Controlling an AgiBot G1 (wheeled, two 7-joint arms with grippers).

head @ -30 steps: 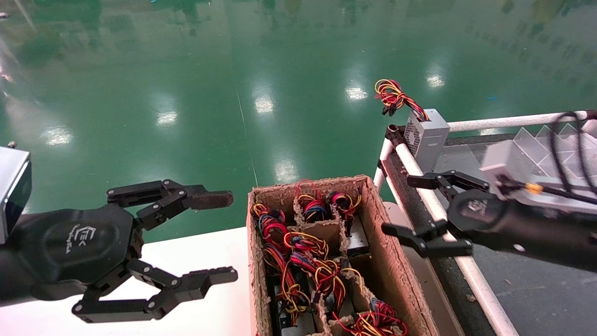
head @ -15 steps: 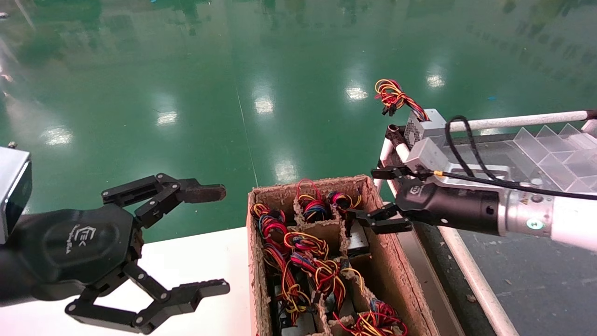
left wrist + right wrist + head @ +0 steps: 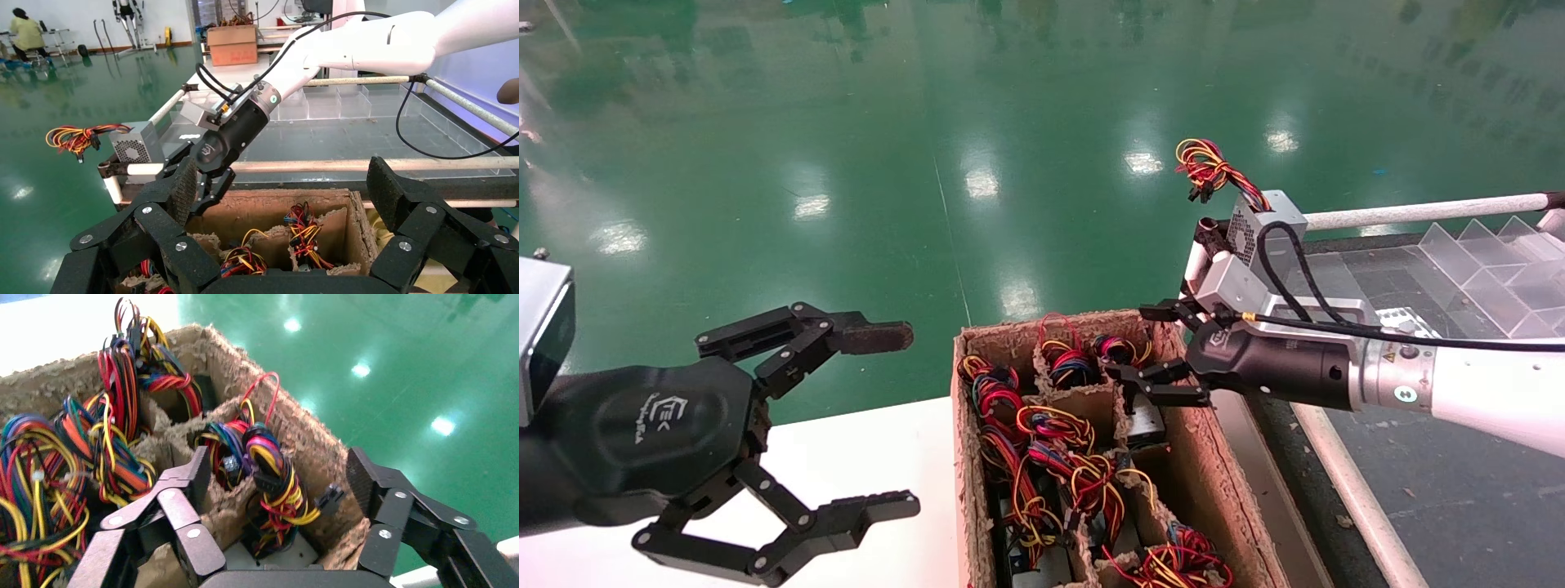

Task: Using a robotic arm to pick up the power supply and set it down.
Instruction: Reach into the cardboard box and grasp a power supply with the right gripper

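- Because the head view has the right gripper (image 3: 1144, 347) lowered with its jaws starting to close at the 1 o'clock corner cell of the cardboard box (image 3: 1209, 465), a plunge off-centre could jam one finger on the pulp divider (image 3: 1091, 402). The power supply (image 3: 1147, 423) sits deep in that cell.
- In the left wrist view, the second power supply (image 3: 136, 142) stands on the cart behind the rail at 10 o'clock from the box. A wide lift-out swing might knock it off.
- The left gripper (image 3: 891, 420) is parked above the white counter (image 3: 878, 445), jaws released, and looks harmless.
- In the right wrist view, the wire bundle (image 3: 273, 478) rises between the open fingers (image 3: 194, 468). Closing there risks grasping wires, not casing, or snagging neighbouring looms.
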